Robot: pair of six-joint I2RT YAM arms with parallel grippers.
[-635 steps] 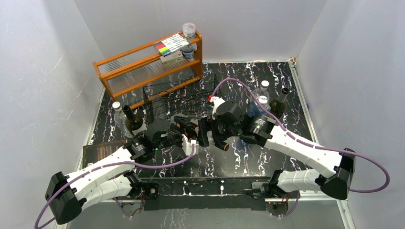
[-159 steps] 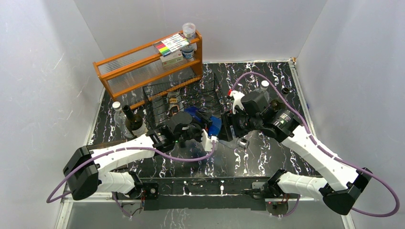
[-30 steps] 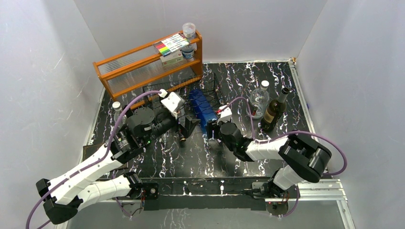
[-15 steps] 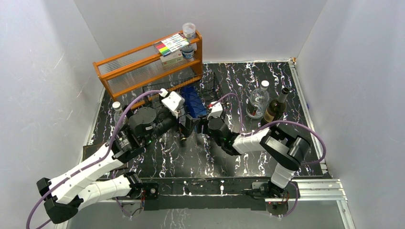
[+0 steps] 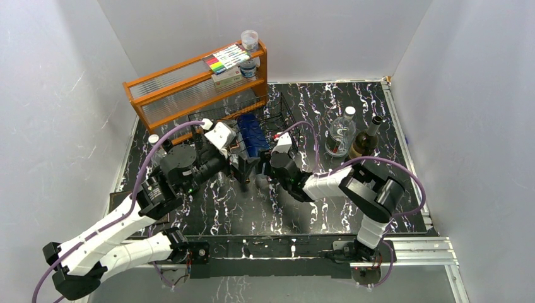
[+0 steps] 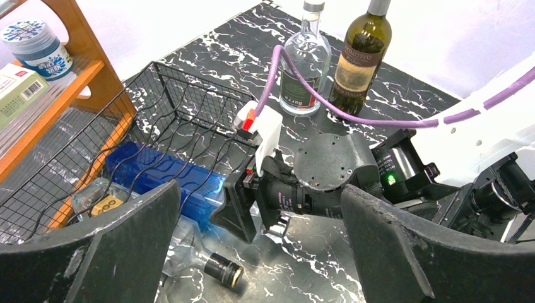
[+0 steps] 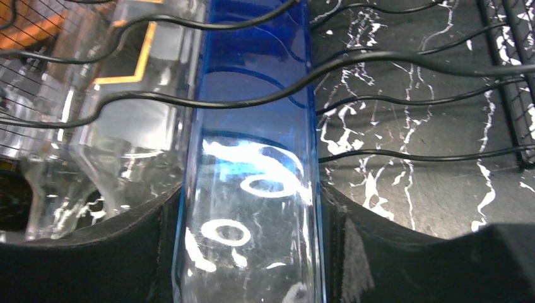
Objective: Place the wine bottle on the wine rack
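The wine bottle (image 7: 252,189), blue glass, lies lengthwise in the wine rack (image 7: 410,60), under its wavy black wires. My right gripper (image 7: 249,252) is opening around its near end, a dark finger (image 7: 94,259) on each side. From above, the blue bottle (image 5: 252,134) sits in the middle of the rack (image 5: 281,117), with the right gripper (image 5: 264,165) at the rack's front. My left gripper (image 6: 265,252) is wide open just in front of it and holds nothing. A clear bottle (image 6: 221,271) with a dark cap lies beside the blue one (image 6: 158,173).
An orange wooden shelf (image 5: 189,88) stands behind the rack. A clear bottle (image 5: 340,136) and a dark green bottle (image 5: 366,142) stand upright to the right. Another bottle (image 5: 154,142) stands at the left, partly behind my left arm.
The right gripper has pushed the blue bottle farther back and left into the rack. The left arm has drawn slightly left, its gripper still open.
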